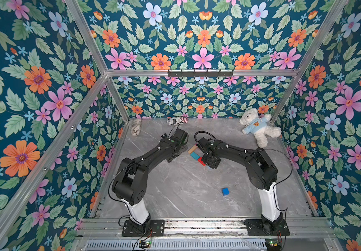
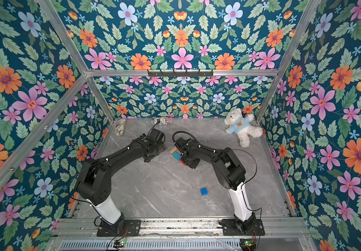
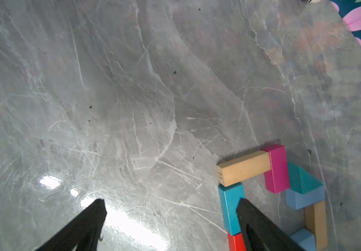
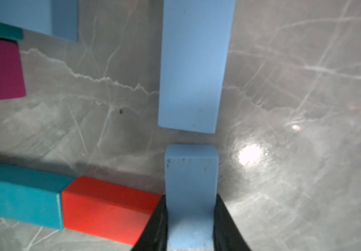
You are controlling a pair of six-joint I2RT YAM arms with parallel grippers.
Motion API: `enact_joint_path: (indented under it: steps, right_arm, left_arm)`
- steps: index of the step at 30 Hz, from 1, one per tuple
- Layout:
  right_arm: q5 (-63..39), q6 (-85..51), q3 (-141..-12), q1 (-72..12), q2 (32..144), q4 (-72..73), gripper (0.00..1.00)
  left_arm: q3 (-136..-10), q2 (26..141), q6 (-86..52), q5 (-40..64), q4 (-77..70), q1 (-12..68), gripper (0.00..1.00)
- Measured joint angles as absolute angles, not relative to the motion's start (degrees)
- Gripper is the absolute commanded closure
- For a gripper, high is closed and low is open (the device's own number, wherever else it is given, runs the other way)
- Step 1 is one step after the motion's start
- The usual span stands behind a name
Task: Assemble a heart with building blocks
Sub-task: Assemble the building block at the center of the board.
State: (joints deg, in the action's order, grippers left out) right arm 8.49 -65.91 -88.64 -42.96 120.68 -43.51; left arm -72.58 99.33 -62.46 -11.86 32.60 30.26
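Heart outline [image 1: 195, 155] sits mid-table, a little toward the far side, mostly laid but not closed. Down its left flank the left wrist view shows a magenta block [image 3: 277, 168], a tan block [image 3: 243, 169], a teal rectangle [image 3: 231, 208] and a red block [image 3: 236, 241] end to end. The teal triangle [image 3: 301, 180] fills the notch against the magenta. A light blue block [image 3: 305, 198], a second tan block [image 3: 316, 223] and a second light blue block [image 3: 303, 239] run down the right flank.

Your right gripper [image 4: 190, 202] is clamped on a third light blue block [image 4: 190, 165]. It grips across the narrow width, which sets the block's long axis in line with what looks like that second light blue block, a small gap between them. The gripped end is just beside the red block's near end, and I judge that is where the two flanks should converge. You cannot tell from these views whether the held block already rests on the table [image 1: 175, 191].

Your left gripper [image 3: 170, 206] has its jaws wide apart and empty over bare table just left of the teal rectangle. It is probably there to keep clear, yet near enough to steady that flank.

The dark blue cube [image 1: 225, 191] lies alone, well apart on the near side, likely reserved for the tip. The white teddy bear [image 1: 257, 128] in the far right corner is out of your way.
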Motion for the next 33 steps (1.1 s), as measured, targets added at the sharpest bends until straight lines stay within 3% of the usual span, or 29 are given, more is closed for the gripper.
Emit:
enact_joint_path:
  steps: [33]
  right_arm:
    - [9.02,-65.93,-89.08,-41.82,121.25,-43.24,1.0]
  left_arm:
    - [-70.65,98.56,-62.67,-10.76,31.53,29.58,0.02]
